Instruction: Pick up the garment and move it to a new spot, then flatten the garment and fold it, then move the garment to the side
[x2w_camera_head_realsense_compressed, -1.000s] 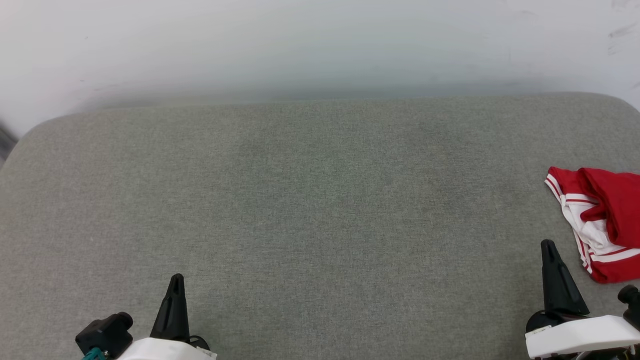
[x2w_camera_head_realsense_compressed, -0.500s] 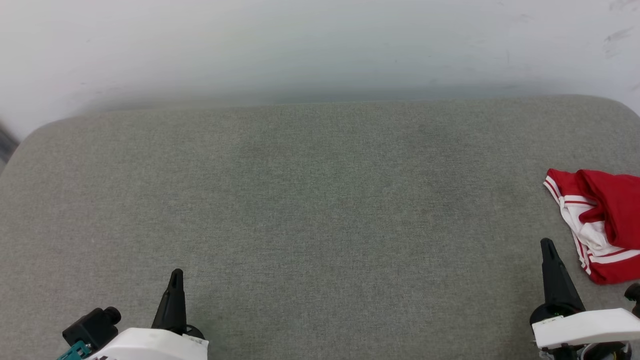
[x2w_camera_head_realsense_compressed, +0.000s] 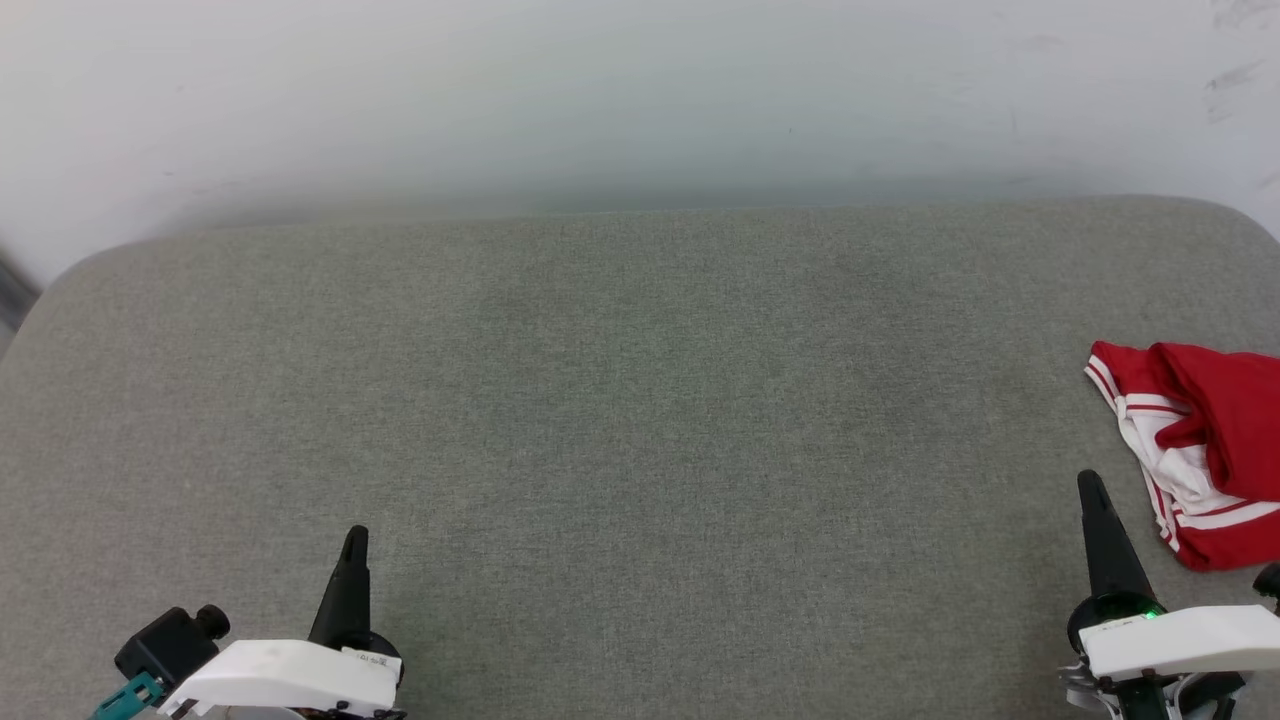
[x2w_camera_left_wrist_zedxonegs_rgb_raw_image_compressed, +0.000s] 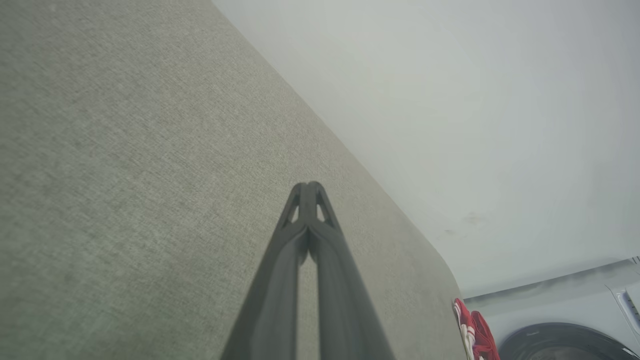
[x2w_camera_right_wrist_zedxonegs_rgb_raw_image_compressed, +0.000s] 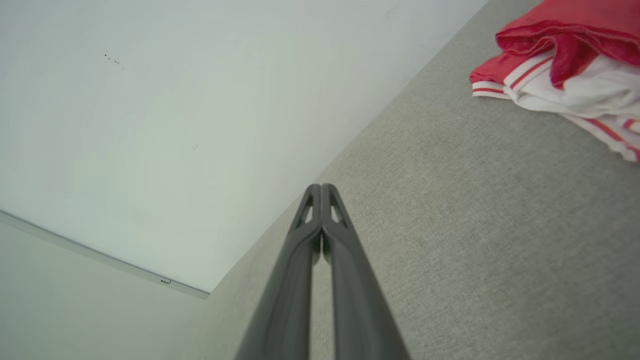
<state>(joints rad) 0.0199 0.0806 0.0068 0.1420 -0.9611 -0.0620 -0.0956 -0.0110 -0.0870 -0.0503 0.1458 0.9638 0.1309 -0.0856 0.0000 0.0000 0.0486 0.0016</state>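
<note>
Nearby, garment (x2w_camera_head_realsense_compressed: 1195, 460) bunched, just right of closed right jaws, untouched

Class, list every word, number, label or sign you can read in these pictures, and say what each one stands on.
No text here can be read.
A small sticker on the white casing behind the left hand: dark marks, too small to read.
On the garment: crumpled, with red cloth and red-and-white stripes showing, but no lettering in sight.
</note>
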